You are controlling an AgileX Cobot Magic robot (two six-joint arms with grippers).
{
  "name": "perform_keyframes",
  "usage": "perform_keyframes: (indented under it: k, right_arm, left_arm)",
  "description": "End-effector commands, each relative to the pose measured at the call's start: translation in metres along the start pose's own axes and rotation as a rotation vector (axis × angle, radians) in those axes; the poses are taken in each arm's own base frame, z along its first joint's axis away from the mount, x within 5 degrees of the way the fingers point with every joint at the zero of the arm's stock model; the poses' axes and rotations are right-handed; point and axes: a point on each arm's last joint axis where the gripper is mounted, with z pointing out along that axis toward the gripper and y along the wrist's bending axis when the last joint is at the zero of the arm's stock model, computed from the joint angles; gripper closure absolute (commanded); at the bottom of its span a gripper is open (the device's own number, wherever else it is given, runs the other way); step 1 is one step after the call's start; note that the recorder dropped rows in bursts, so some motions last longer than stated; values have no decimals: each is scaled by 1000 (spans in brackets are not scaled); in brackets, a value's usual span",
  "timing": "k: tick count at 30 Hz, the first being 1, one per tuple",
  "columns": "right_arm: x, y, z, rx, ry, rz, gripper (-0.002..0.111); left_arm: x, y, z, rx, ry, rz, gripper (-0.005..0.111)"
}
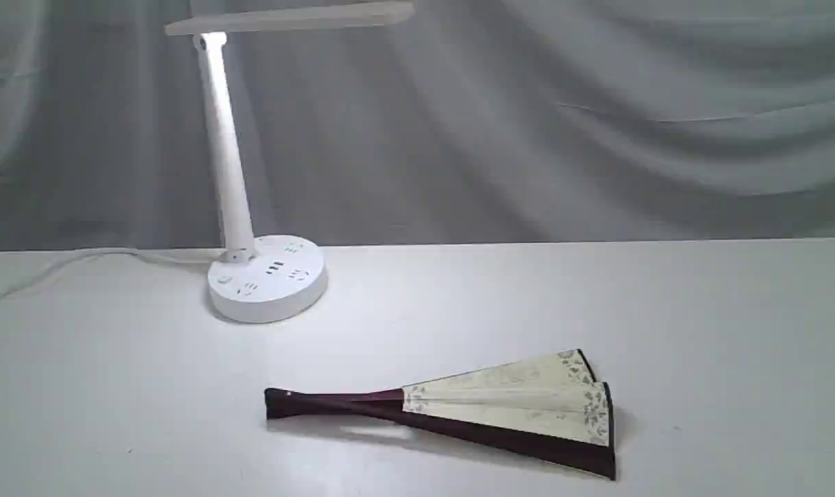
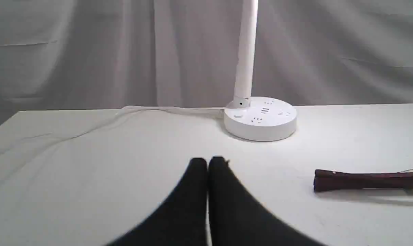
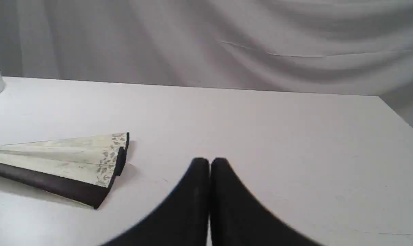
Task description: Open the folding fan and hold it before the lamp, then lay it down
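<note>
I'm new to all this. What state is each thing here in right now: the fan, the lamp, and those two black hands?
folding fan: partly spread, lying flat on the table, nothing touching it.
lamp: upright, seemingly switched on, with a glow under its head.
left hand: shut, empty, apart from the fan.
right hand: shut, empty, apart from the fan.

Cream folding fan (image 1: 507, 407) with a leafy, perhaps grey-green border and maroon guards, lower right; white lamp (image 1: 266, 276), white tabletop (image 1: 700, 310), black pincers
</note>
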Motion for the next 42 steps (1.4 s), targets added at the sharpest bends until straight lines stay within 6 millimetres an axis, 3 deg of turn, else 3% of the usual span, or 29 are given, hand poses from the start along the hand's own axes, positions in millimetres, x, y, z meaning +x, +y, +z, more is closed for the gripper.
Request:
perform_keyframes:
  k: [1,14,17,23,28,33,42]
  right_arm:
    - [0,0,0,0,-12,-2,108]
    - [0,0,0,0,-12,0,108]
    - [-1,0,0,1,-23,-2,108]
    - [-14,-1,-1,6,-166,62,108]
    - [-26,-1,-5,-3,-210,127,108]
    - [-61,-2,-19,-12,-282,124,108]
    - [-91,-1,-43,-37,-159,66,108]
  left_arm:
    - [1,0,0,-3,-2,-4,107]
    - [1,0,0,-2,-6,-4,107]
    - [-1,0,0,5,-23,-84,107]
    - [-8,-1,-1,15,-85,-142,107]
    - [-39,-1,-10,24,-161,-149,107]
    - [-67,-2,-23,30,-170,-147,107]
    - [-105,-5,-53,55,-78,-202,107]
